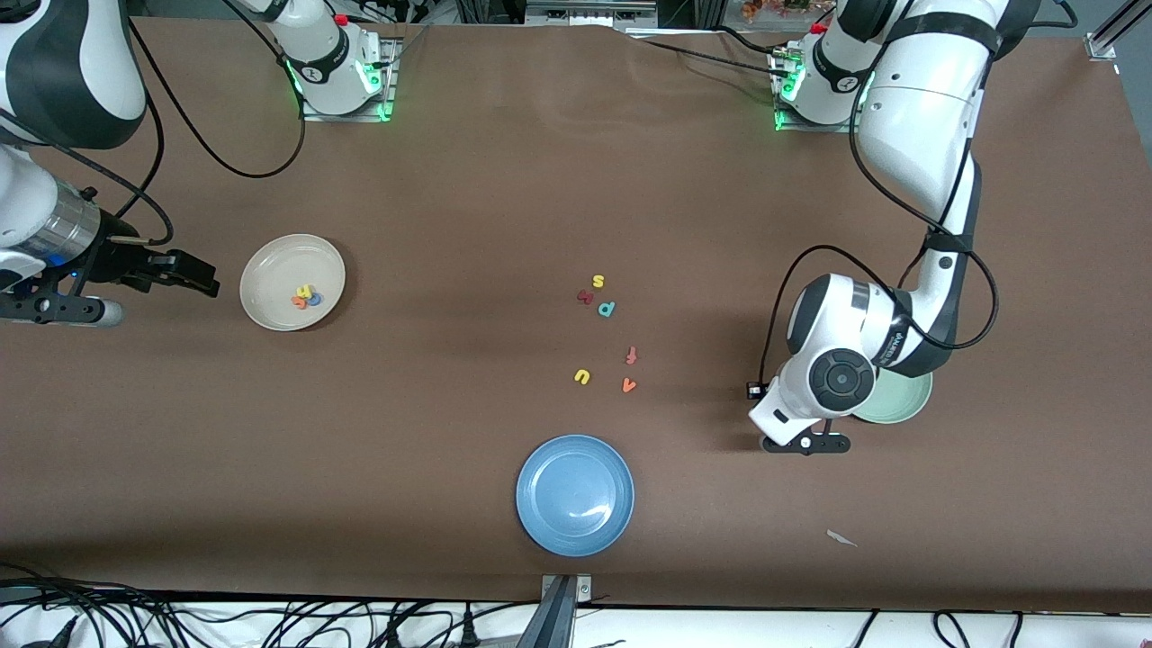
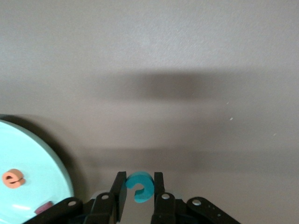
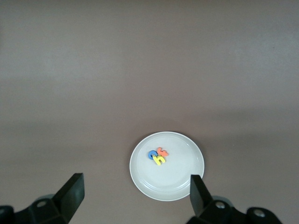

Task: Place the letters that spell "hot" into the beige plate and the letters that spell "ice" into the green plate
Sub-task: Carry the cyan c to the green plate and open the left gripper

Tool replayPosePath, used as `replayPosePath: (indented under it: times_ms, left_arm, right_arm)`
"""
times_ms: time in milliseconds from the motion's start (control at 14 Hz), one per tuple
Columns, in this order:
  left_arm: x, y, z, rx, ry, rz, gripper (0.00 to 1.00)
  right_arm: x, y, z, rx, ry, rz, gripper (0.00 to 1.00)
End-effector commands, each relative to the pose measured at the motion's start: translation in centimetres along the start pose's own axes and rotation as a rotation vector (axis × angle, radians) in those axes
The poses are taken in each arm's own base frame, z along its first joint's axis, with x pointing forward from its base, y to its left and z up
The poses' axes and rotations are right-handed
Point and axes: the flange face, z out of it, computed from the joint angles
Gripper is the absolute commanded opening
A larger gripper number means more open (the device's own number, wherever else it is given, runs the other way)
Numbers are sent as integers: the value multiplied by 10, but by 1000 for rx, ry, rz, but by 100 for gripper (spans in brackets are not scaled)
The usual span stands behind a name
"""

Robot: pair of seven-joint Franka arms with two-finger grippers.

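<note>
Left pincer (image 2: pixel 139 192): clamping the teal c (image 2: pixel 139 186) just beside the green plate (image 2: pixel 51 163), the c's gap facing the wrist. Orange e (image 2: pixel 13 178) and a dark red piece are lying in that plate. Step: delivering the last "ice" letter; next, shifting over the plate and releasing. Right pincer (image 3: pixel 135 191): waiting, fingers apart, near the beige plate (image 3: pixel 187 161) holding h, o, t.
</note>
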Motion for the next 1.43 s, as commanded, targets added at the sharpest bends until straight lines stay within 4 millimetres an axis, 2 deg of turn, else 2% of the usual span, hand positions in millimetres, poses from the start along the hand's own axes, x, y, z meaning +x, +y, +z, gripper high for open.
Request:
replayPosePath:
  times_ms: [0,286,501,572,716,1002,1073,1145,1216,1288,1360]
  left_arm:
    - [-14,-30,-13,14,-10,65,17]
    - [-24,-75,-23,17,-16,138,17]
    - [-35,-101,-19,19,-15,175,17]
    - [-39,-103,-15,28,1,186,17]
    - [-44,-124,-1,52,21,186,17]
    - [-55,-138,31,58,72,236,19]
    - [-55,-146,36,77,76,243,29]
    - [-54,-151,36,85,73,245,46]
    - [-54,-155,35,87,69,283,77]
    - [-52,-164,33,86,69,338,100]
    - [-50,-176,29,88,69,359,100]
  right_arm:
    - [0,-3,-5,17,-20,4,100]
    - [-1,-3,-4,18,-22,10,100]
    - [-1,-3,-4,18,-23,15,100]
    - [-1,-3,-4,18,-25,18,100]
    - [-1,-3,-2,17,-29,18,100]
    - [-3,-2,0,16,-43,20,100]
    - [-3,-2,0,16,-43,18,100]
    - [-3,-2,0,16,-43,18,100]
    - [-3,-3,0,16,-43,17,100]
    - [-3,-3,0,16,-43,17,100]
    - [-3,-3,0,16,-43,17,100]
